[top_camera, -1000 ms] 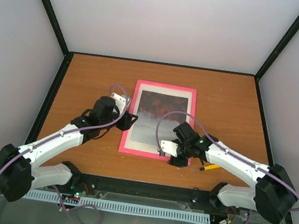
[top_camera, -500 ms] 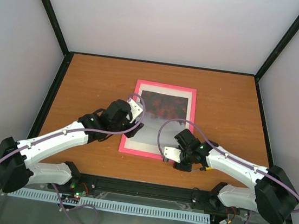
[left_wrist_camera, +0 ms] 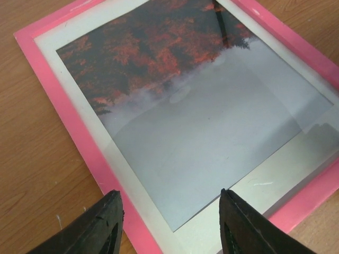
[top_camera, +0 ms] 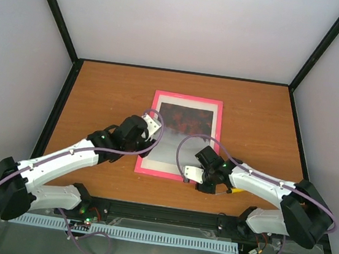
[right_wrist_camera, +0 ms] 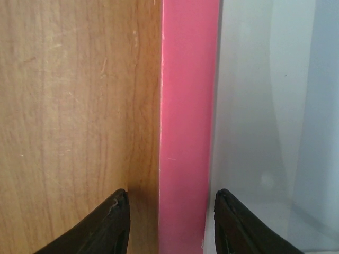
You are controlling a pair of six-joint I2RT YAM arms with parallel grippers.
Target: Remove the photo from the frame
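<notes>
The frame [top_camera: 188, 96] lies flat on the table with its pink border up. The photo [top_camera: 181, 131] shows through it, red trees at the far end and grey mist at the near end, inside a white mat [left_wrist_camera: 79, 98]. My left gripper [top_camera: 154, 139] is open and empty above the frame's near-left corner; in the left wrist view [left_wrist_camera: 170, 211] its fingers span the pink border [left_wrist_camera: 69, 111], the mat and the photo's [left_wrist_camera: 201, 116] corner. My right gripper [top_camera: 194, 176] is open and empty at the frame's near-right corner. In the right wrist view [right_wrist_camera: 170, 211] it straddles the pink border [right_wrist_camera: 188, 106].
A yellow-handled tool [top_camera: 240, 188] lies on the wooden table [top_camera: 99, 93] beside the right arm, near the front edge. Black posts and pale walls enclose the table on three sides.
My left gripper has turned above the frame's near-left corner. My right gripper has moved toward the near edge and down to the frame's border.
</notes>
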